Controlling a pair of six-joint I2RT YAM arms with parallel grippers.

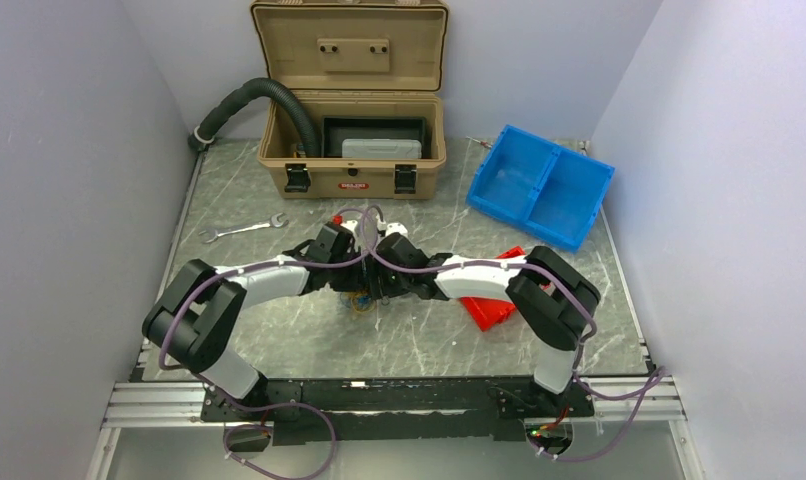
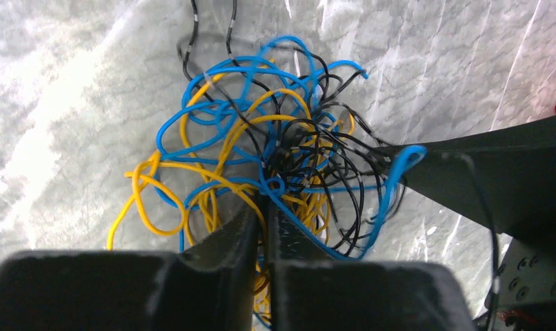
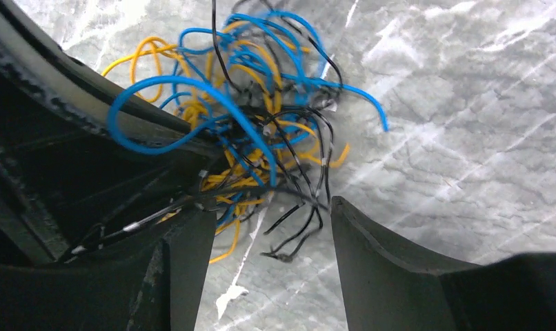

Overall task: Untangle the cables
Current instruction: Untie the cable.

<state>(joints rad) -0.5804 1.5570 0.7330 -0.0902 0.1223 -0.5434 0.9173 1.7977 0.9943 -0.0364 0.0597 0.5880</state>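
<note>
Your surface (image 1: pixel 309 345) is grey marble. The open tan case (image 1: pixel 349 178) sits at its far side, and the black corrugated hose (image 1: pixel 249 95) curves into it from the left. Right of the case there's the blue two-compartment bin (image 1: pixel 569 200). Nearer you, a red piece (image 1: pixel 494 312) lies partly under the right arm, and a wrench (image 1: pixel 241 230) rests over on the left.

On to the centre: both arms meet over the cables (image 2: pixel 261 138), a loose knot of blue, yellow-orange and black wire on the marble midway between the two arms. Your left claw (image 2: pixel 265 214) is clenched, its fingers nearly touching, with yellow and blue strands pinched in the narrow slit between them. Your right claw (image 3: pixel 268 210) is released, fingers wide apart at the tangle's edge, and a few black strands dangle in the gap. In the left wrist view, a blue loop curls round the tip of the dark finger coming in from the right.
</note>
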